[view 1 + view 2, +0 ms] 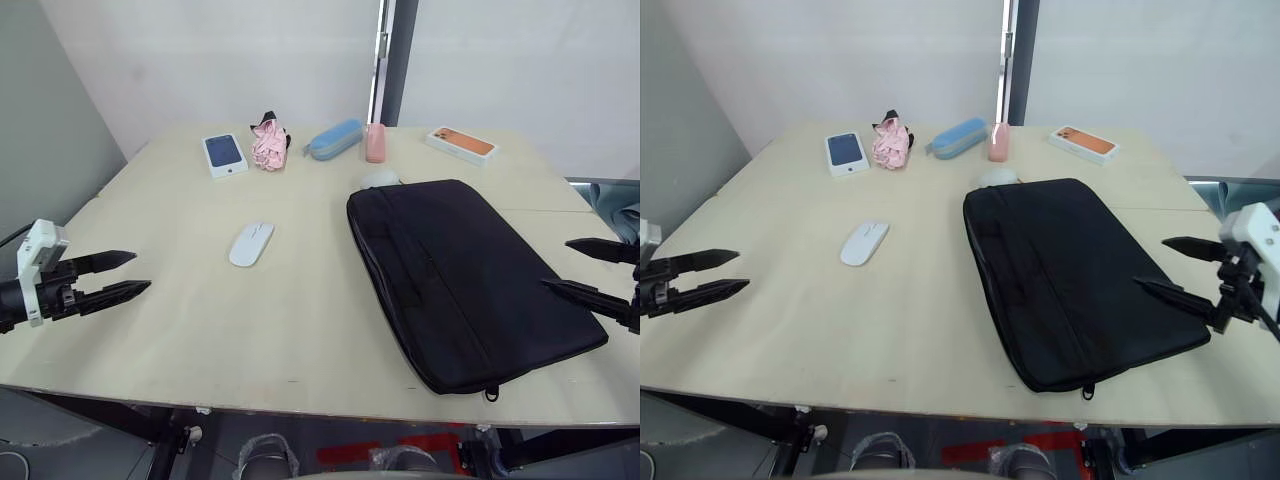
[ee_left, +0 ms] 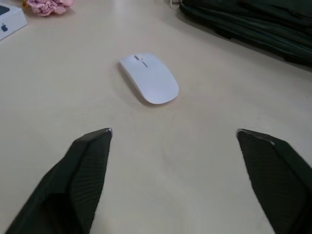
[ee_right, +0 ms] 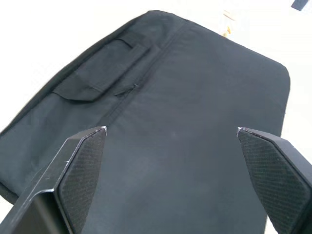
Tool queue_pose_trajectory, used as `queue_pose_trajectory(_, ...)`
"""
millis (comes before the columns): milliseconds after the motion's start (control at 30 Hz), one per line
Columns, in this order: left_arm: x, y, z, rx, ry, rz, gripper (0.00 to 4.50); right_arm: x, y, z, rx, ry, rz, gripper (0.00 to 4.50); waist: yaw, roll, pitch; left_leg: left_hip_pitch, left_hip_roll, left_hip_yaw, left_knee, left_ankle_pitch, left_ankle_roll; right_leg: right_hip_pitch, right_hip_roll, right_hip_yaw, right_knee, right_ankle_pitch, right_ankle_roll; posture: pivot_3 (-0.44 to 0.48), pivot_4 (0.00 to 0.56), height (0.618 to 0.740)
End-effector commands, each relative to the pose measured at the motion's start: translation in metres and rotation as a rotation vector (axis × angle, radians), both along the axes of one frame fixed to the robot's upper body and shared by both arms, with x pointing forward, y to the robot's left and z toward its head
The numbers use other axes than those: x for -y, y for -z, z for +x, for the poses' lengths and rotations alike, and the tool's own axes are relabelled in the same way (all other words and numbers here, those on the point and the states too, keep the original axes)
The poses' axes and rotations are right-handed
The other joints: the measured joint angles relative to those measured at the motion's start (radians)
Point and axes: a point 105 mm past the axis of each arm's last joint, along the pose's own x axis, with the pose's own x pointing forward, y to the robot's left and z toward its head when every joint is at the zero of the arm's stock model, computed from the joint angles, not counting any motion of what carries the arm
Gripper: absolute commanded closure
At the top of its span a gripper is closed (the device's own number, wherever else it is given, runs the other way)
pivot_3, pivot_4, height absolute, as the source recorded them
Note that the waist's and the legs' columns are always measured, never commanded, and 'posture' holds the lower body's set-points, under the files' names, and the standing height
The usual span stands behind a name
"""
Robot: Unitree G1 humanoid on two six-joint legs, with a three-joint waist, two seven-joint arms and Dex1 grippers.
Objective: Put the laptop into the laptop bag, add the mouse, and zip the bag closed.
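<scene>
A black laptop bag lies flat on the right half of the pale wooden surface, its zip pull hanging at the near corner; whether the zip is fully drawn cannot be told, and no laptop lies out on the surface, so it may already be inside. The white mouse sits alone left of the bag, well apart from it and untouched. The left end effector hovers at the surface's left edge, fingers spread and empty, pointed toward the mouse. The right end effector hangs over the bag's right side, fingers likewise apart and holding nothing. Two phone boxes, a pink cloth bundle, a blue case and a pink cup line the far side. By this showing, adding the mouse and zipping the bag remain.
</scene>
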Motion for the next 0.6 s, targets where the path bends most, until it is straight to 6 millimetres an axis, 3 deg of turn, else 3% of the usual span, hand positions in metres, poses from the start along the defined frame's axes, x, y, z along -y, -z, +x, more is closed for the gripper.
queue_pose_trajectory(33, 0.011, -0.006, 0.013, 0.048, -0.010, 0.017, 0.03, -0.025, -0.014, 0.000, 0.062, -0.097, -0.015, 0.00, 0.001, 0.000, 0.000, 0.000, 0.000, 0.000, 0.000, 0.000, 0.000, 0.000, 0.000, 0.000, 0.000, 0.000, 0.000, 0.000, 0.150, 0.740)
queue_pose_trajectory(200, 0.036, 0.004, 0.034, 0.005, -0.018, -0.006, 0.03, -0.065, -0.028, 0.002, 0.113, -0.222, 0.007, 0.00, 0.003, 0.000, -0.001, 0.000, 0.000, 0.000, 0.001, 0.000, 0.000, 0.000, 0.000, 0.000, 0.002, 0.000, 0.000, 0.000, 0.150, 0.740)
queue_pose_trajectory(300, 0.060, 0.007, 0.063, -0.004, -0.097, -0.046, 0.03, -0.097, -0.037, -0.004, 0.139, -0.321, 0.011, 0.00, 0.010, 0.001, -0.001, 0.000, 0.000, 0.000, 0.003, 0.000, 0.001, 0.000, 0.000, 0.000, 0.003, 0.000, 0.000, 0.000, 0.150, 0.740)
queue_pose_trajectory(467, 0.086, 0.010, 0.088, -0.023, -0.165, -0.086, 0.03, -0.117, -0.039, -0.008, 0.151, -0.352, 0.028, 0.00, 0.010, 0.000, -0.002, -0.002, 0.000, -0.001, 0.005, 0.001, 0.001, 0.000, -0.001, 0.000, 0.004, 0.000, -0.001, 0.000, 0.150, 0.740)
queue_pose_trajectory(600, 0.097, 0.023, 0.101, -0.057, -0.198, -0.056, 0.03, -0.119, -0.036, -0.009, 0.146, -0.340, 0.034, 0.00, 0.006, 0.000, -0.002, -0.002, -0.001, 0.000, 0.004, 0.001, 0.000, 0.000, 0.000, 0.000, 0.003, 0.000, -0.001, 0.000, 0.150, 0.740)
